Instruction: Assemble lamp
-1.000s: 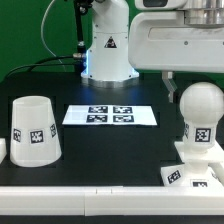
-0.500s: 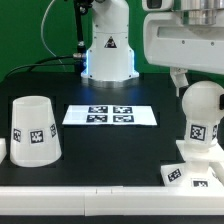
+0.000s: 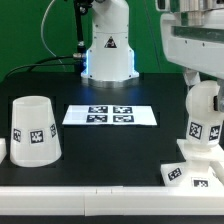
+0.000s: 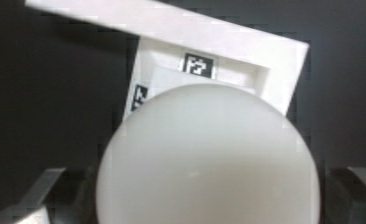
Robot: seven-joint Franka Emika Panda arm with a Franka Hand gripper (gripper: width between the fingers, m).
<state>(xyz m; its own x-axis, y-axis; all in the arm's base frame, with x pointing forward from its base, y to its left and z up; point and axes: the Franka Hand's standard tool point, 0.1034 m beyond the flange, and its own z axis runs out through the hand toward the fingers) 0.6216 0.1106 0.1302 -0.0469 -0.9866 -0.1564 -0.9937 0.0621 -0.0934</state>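
Note:
The round white bulb (image 3: 205, 118) stands upright on the square stepped base (image 3: 188, 173) at the exterior view's right, front of the table. My gripper (image 3: 203, 78) is down around the bulb, partly cut off by the frame edge. In the wrist view the bulb (image 4: 201, 150) fills the middle, with the base (image 4: 233, 45) under it. The gripper (image 4: 201, 200) is closed on the bulb, its dark fingers (image 4: 52, 192) holding it from either side. The cone shade (image 3: 33, 128) stands alone at the exterior view's left.
The marker board (image 3: 110, 115) lies flat mid-table between shade and bulb. The robot's white pedestal (image 3: 107, 50) stands behind it. A green wall closes the back. The table's front edge runs just below the base.
My gripper has stayed at the bulb, shifting only slightly. The bulb has turned with the gripper; the base and shade stay in place.

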